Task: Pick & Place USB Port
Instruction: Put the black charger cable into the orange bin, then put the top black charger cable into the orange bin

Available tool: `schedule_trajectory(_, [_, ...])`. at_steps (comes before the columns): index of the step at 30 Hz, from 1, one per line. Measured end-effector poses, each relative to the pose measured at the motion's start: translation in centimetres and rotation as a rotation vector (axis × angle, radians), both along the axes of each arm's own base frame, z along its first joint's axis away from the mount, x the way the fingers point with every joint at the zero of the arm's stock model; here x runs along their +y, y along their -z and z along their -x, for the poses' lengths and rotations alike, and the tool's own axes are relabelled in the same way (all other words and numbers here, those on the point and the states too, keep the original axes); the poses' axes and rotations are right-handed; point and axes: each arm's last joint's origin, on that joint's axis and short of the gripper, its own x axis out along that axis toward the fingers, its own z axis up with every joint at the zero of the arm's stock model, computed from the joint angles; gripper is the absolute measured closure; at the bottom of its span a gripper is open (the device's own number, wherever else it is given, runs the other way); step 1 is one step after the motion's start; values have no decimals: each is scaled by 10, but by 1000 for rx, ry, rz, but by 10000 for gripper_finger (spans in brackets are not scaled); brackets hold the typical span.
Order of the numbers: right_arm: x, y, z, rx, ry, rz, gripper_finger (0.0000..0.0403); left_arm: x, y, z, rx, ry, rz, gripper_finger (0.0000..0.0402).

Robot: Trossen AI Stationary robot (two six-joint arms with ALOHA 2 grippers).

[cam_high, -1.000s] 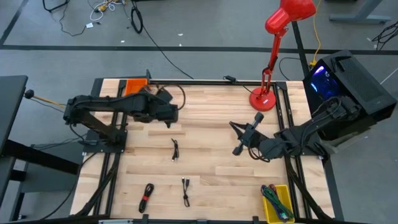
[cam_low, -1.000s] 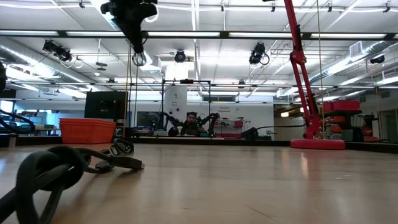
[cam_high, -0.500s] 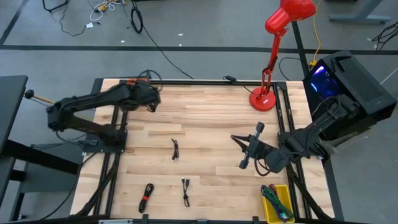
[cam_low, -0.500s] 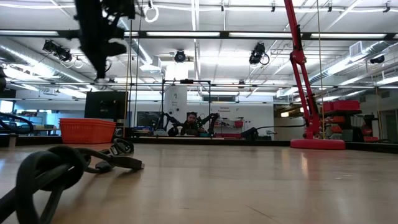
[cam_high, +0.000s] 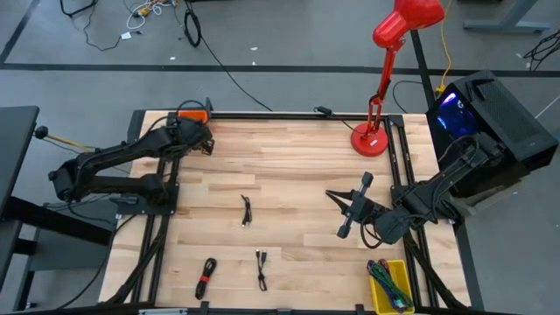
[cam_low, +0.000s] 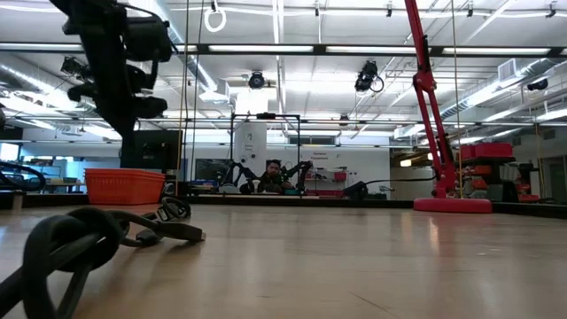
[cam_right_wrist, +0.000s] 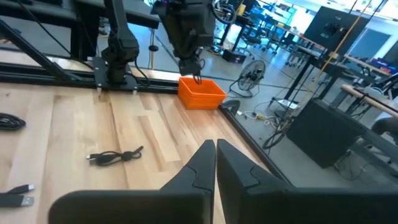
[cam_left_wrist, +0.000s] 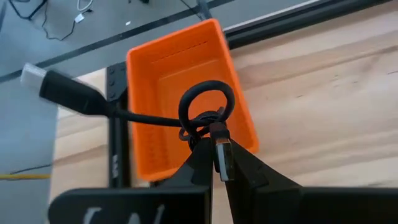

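My left gripper (cam_left_wrist: 214, 144) is shut on a coiled black USB cable (cam_left_wrist: 207, 102) and hangs over the orange bin (cam_left_wrist: 180, 93) at the table's far left corner (cam_high: 192, 115). The cable's plug end (cam_left_wrist: 59, 92) sticks out sideways past the bin's rim. My right gripper (cam_right_wrist: 216, 149) is shut and holds nothing; it waits over the right half of the table (cam_high: 332, 195). Three more black cables lie on the wood: one mid-table (cam_high: 246, 211) and two by the near edge (cam_high: 206, 277) (cam_high: 261, 269). My left gripper pinches the USB cable between its two fingertips (cam_left_wrist: 202, 155) at the tied bundle just under the loop (cam_left_wrist: 200, 126), coming from above and pointing down. The cable is lifted clear above the orange bin. A silver connector (cam_left_wrist: 222, 160) lies against the fingers.
A red desk lamp stands at the far right (cam_high: 372, 138). A yellow bin with cables sits at the near right corner (cam_high: 389, 284). Black frame rails run along the table's sides (cam_high: 157, 227). In the low view a coiled cable lies close in front (cam_low: 80, 239).
My left gripper has carried the cable from over the table's far middle toward the far left corner, ending above the orange bin; it has stayed shut. My right gripper has shifted a little toward the near edge, then kept still.
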Motion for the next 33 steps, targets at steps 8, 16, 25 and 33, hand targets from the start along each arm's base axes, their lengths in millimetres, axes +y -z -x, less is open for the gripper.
schedule_trajectory(8, [1,0,0,-6,-3,-13,387,24,20,11,53,-77,29,381])
schedule_trajectory(16, [1,0,0,2,-24,-18,387,43,17,15,-52,-107,12,381])
schedule_trajectory(25, [1,0,0,2,-26,-20,387,45,19,15,-58,-133,3,341])
schedule_trajectory(33, [2,1,0,2,-45,-45,387,45,19,15,-73,-148,-2,249])
